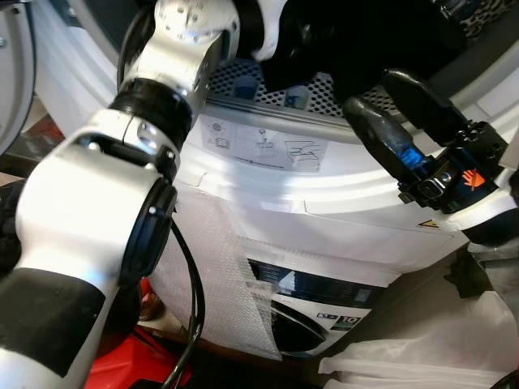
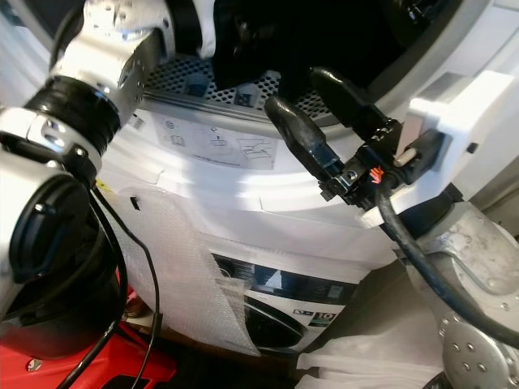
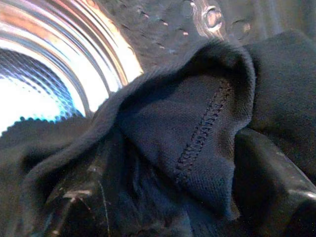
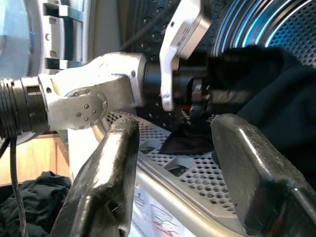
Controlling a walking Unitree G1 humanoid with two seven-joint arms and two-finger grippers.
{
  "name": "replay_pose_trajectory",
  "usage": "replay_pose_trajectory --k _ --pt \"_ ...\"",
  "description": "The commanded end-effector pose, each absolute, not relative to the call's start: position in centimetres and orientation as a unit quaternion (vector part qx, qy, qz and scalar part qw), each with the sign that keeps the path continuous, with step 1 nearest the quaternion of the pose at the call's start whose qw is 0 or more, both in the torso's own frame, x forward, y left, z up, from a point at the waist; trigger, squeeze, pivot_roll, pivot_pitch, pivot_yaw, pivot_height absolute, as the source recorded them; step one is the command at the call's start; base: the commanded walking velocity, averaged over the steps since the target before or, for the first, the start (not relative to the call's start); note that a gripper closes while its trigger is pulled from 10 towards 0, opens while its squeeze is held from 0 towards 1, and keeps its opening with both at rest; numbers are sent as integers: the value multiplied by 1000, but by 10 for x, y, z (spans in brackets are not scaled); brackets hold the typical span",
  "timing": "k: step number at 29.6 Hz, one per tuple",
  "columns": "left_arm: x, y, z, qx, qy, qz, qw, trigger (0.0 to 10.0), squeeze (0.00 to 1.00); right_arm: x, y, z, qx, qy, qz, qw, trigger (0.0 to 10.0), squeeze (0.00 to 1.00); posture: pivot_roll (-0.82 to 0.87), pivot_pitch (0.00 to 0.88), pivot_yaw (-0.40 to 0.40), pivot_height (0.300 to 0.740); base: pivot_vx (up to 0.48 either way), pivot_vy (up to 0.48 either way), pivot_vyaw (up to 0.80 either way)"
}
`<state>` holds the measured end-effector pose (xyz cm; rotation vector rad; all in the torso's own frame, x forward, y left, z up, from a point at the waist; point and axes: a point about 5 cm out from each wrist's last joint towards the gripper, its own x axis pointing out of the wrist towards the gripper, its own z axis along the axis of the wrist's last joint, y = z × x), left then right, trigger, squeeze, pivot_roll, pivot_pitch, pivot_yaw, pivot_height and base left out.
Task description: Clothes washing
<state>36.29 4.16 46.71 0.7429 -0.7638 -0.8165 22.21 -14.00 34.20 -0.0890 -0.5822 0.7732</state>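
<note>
Loading step, judged from the scene: dark garment (image 3: 197,148) going into the washing machine drum (image 4: 276,29). Left arm reaching through the machine's round opening, its wrist deep among black cloth; in the left wrist view, navy-black fabric with a stitched seam bunched right against the camera, shiny drum wall (image 3: 98,44) behind. Left tool hidden under the cloth, so cannot tell whether its fingers are apart or clamped. Right tool (image 1: 397,109) hovering just outside the door rim, fingers apart with nothing between them, pointed toward the perforated metal lip (image 1: 324,89) of the opening. Same garment visible as a black mass (image 2: 243,49) at the mouth of the drum, partly over the lip.

Next move, as a guess: pushing the cloth fully past the lip, letting go, drawing the left arm out without dragging fabric back; right tool well placed to tuck in any trailing edge.

Count: one washing machine front (image 1: 324,203) with instruction sticker, one dark garment at the drum, one further heap of dark clothes (image 4: 29,197) low beside the machine, two arms, two tools.
</note>
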Motion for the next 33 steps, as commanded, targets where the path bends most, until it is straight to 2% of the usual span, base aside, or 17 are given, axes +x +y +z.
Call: replay_pose_trajectory --k 1,4,7,8,10,11,14,17,20,23,27,28,29,31,32,33 --pt "352 35 485 385 -393 -345 761 10000 0 215 -141 345 -51 -289 371 881 10000 0 -87 238 -20 740 0 0 0" --pt "350 37 496 479 -427 -239 729 10000 0 214 -140 347 -48 -292 369 881 10000 0 -83 235 -23 740 0 0 0" --pt "360 46 490 514 -404 -182 735 10000 0 215 -140 347 -46 -293 369 881 10000 0 -74 230 -27 740 0 0 0" --pt "372 55 480 540 -362 -144 746 10000 0 215 -139 348 -45 -293 368 881 10000 0 -72 228 -29 740 0 0 0" --pt "380 63 474 556 -335 -111 752 10000 0 215 -139 348 -45 -294 368 881 10000 0 -72 228 -29 740 0 0 0" --pt "387 77 471 559 -307 -60 768 10000 0 215 -139 348 -45 -295 367 881 10000 0 -69 223 -34 740 0 0 0" --pt "395 95 463 543 -266 -37 795 10000 0 216 -139 349 -45 -294 367 881 10000 0 -63 217 -40 740 0 0 0" --pt "400 113 456 549 -238 -3 801 10000 0 217 -138 350 -45 -295 369 880 10000 0 -59 215 -47 740 0 0 0" --pt "403 115 448 410 -207 -78 885 10000 0 218 -137 351 -46 -295 370 880 10000 0 -47 208 -52 740 0 0 0" --pt "399 113 456 294 -213 -147 920 10000 0 220 -136 351 -47 -295 371 879 10000 0 -44 204 -54 740 0 0 0" --pt "392 105 465 252 -232 -221 913 10000 0 221 -134 351 -47 -296 372 878 10000 0 -30 199 -56 740 0 0 0" --pt "390 103 467 265 -237 -236 904 10000 0 221 -134 351 -47 -296 373 878 10000 0 -30 199 -56 740 0 0 0" --pt "385 100 469 326 -250 -256 875 10000 0 221 -134 351 -47 -297 374 877 10000 0 -30 199 -56 740 0 0 0" --pt "383 98 468 368 -255 -268 853 10000 0 221 -134 351 -46 -297 375 877 10000 0 -17 196 -58 740 0 0 0" --pt "382 97 466 411 -262 -268 831 10000 0 221 -134 351 -46 -297 375 877 10000 0 -17 196 -58 740 0 0 0" --pt "378 93 460 477 -273 -289 784 10000 0 221 -133 351 -46 -297 376 876 10000 0 -17 196 -58 740 0 0 0"
